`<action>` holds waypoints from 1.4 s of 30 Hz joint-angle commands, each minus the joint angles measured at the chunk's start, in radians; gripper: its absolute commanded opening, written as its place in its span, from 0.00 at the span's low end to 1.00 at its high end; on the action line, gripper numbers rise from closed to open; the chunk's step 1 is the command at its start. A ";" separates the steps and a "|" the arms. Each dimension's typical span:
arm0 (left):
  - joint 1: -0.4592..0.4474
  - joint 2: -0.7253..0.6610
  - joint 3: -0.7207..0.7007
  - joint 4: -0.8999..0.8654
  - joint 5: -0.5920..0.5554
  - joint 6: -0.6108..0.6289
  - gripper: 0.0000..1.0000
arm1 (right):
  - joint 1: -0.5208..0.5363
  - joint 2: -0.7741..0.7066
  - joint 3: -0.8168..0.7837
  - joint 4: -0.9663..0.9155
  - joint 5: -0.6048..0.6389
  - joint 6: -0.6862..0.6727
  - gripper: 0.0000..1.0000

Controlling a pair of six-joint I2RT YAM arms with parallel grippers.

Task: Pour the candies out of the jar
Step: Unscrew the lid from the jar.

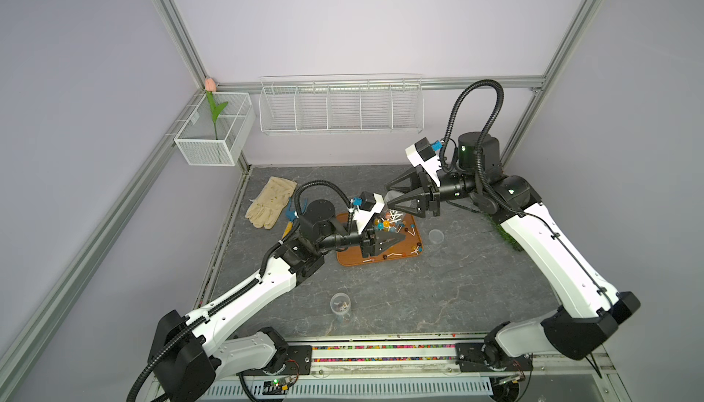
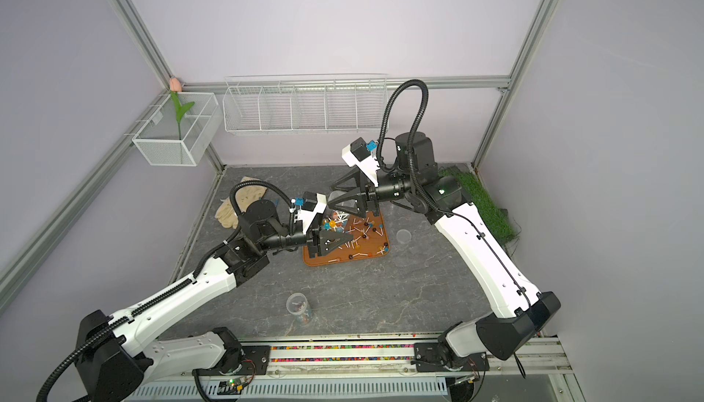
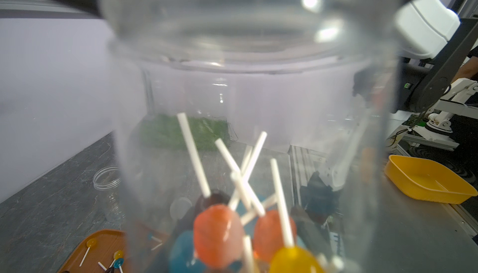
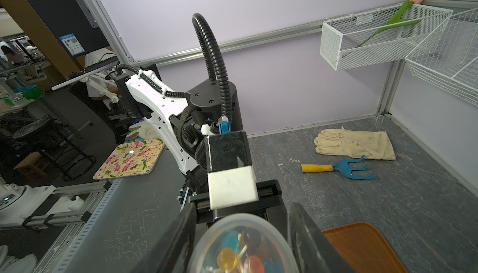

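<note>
Right pincer [image 1: 390,195] clamps the clear jar [image 4: 243,243] by its lid end, upright above the brown tray [image 1: 354,261] mid-surface, candies [image 1: 384,223] lying at its bottom. Left pincer [image 1: 400,237] holds the jar lower down. The jar looks light, slick and squashable.

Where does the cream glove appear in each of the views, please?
In a top view: glove on the table, near its far left corner.
In a top view: same spot, partly behind the left arm.
Left wrist: not in it.
Right wrist: lying flat beside the blue rake.
Shared landmark: the brown tray, seen in all four.
</note>
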 commanded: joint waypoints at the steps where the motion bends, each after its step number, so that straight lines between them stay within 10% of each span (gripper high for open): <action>1: 0.001 0.001 0.017 -0.016 -0.009 0.000 0.38 | 0.008 -0.001 0.026 -0.018 -0.053 -0.022 0.55; 8: 0.002 0.001 0.014 -0.013 -0.014 0.005 0.38 | 0.001 -0.029 0.018 0.065 -0.017 0.081 0.99; 24: 0.001 -0.015 -0.022 -0.017 -0.217 0.068 0.39 | 0.066 -0.123 -0.083 0.063 0.594 0.435 0.99; 42: 0.002 -0.005 -0.033 -0.023 -0.257 0.087 0.38 | 0.131 -0.060 -0.113 0.080 0.666 0.489 0.81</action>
